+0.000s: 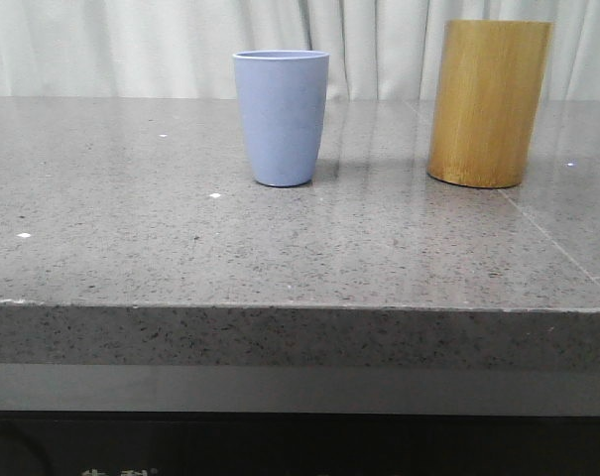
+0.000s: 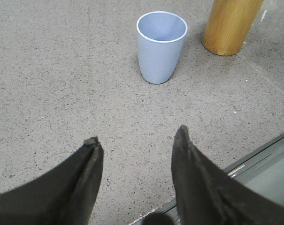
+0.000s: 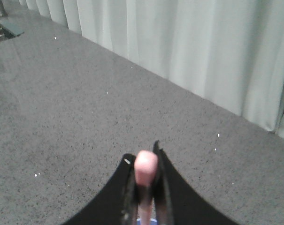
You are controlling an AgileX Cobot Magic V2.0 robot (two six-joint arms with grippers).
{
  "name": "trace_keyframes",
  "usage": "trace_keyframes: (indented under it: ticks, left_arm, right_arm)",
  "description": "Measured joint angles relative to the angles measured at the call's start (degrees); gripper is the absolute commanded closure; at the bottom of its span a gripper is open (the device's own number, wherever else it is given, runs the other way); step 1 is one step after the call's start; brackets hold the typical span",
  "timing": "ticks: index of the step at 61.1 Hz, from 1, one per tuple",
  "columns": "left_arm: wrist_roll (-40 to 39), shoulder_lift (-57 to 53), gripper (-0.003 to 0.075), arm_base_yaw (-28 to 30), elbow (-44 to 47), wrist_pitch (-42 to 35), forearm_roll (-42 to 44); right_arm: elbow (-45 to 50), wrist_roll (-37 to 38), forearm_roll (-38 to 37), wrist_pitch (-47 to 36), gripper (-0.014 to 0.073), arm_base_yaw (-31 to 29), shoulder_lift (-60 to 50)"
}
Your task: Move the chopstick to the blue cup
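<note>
The blue cup [image 1: 280, 119] stands upright at the middle of the stone table and looks empty in the left wrist view [image 2: 160, 47]. My right gripper [image 3: 144, 152] is shut on a pale pink chopstick [image 3: 145, 168], whose rounded end pokes out between the fingertips. A small blue arc shows under the stick at that view's edge. My left gripper [image 2: 137, 138] is open and empty, above the table's front edge, well short of the cup. Neither gripper shows in the front view.
A tall yellow-brown bamboo holder [image 1: 488, 104] stands to the right of the cup, also in the left wrist view [image 2: 231, 26]. The grey stone table [image 1: 131, 228] has a front edge close to the camera. A pale curtain [image 1: 131, 45] hangs behind.
</note>
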Motion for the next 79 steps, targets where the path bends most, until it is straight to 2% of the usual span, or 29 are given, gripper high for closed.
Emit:
trace_keyframes:
  ticks: [6, 10, 14, 24, 28, 40, 61, 69, 79]
  left_arm:
    - [0.00, 0.00, 0.0374, 0.00, 0.00, 0.00, 0.00]
    - [0.00, 0.00, 0.0374, 0.00, 0.00, 0.00, 0.00]
    - [0.00, 0.00, 0.0374, 0.00, 0.00, 0.00, 0.00]
    - [0.00, 0.00, 0.0374, 0.00, 0.00, 0.00, 0.00]
    - [0.00, 0.00, 0.0374, 0.00, 0.00, 0.00, 0.00]
    - [0.00, 0.00, 0.0374, 0.00, 0.00, 0.00, 0.00]
    - [0.00, 0.00, 0.0374, 0.00, 0.00, 0.00, 0.00]
    - [0.00, 0.00, 0.0374, 0.00, 0.00, 0.00, 0.00]
    - [0.00, 0.00, 0.0374, 0.00, 0.00, 0.00, 0.00]
  right_arm:
    - [0.00, -0.33, 0.00, 0.00, 0.0655, 0.00, 3.43]
    - [0.00, -0.33, 0.00, 0.00, 0.0620, 0.00, 5.61]
    - [0.00, -0.42, 0.00, 0.00, 0.0543, 0.00, 7.29]
    - [0.00, -0.42, 0.00, 1.26, 0.0225, 0.00, 9.62]
    - [0.00, -0.42, -0.09, 1.94, 0.0166, 0.00, 9.77]
    - [0.00, -0.42, -0.19, 4.19, 0.0158, 0.00, 8.05]
    - [0.61, 1.79, -1.28, 16.96, 0.0159, -4.64, -2.90]
    - [6.01, 2.31, -1.38, 18.57, 0.0159, -7.29, -8.63]
    - [19.02, 2.64, -1.72, 16.80, 0.0159, -11.09, -17.33]
